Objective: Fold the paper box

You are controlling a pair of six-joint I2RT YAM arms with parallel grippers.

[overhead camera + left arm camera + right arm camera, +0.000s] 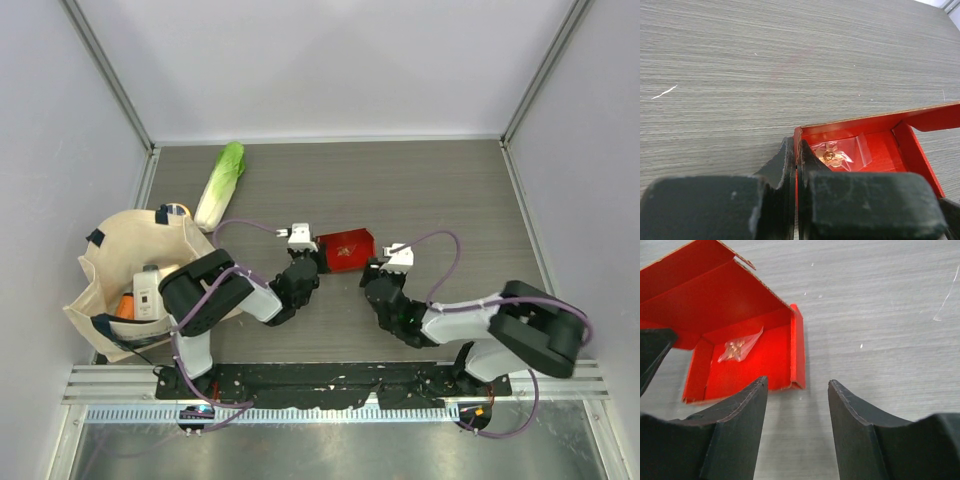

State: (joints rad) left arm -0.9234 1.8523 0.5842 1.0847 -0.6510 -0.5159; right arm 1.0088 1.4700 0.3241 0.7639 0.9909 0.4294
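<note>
The red paper box (346,250) lies open in the middle of the table, its lid flap raised. A small clear bag with a gold trinket (837,155) lies inside it. My left gripper (312,252) is shut on the box's left side wall (798,145), one finger inside and one outside. My right gripper (378,268) is open and empty just off the box's near right corner (797,382), apart from it. The box also shows in the right wrist view (740,340), with the left gripper's finger (652,352) at its left side.
A beige tote bag (120,275) holding several items sits at the left. A napa cabbage (220,183) lies behind it at the back left. Grey walls enclose the table on three sides.
</note>
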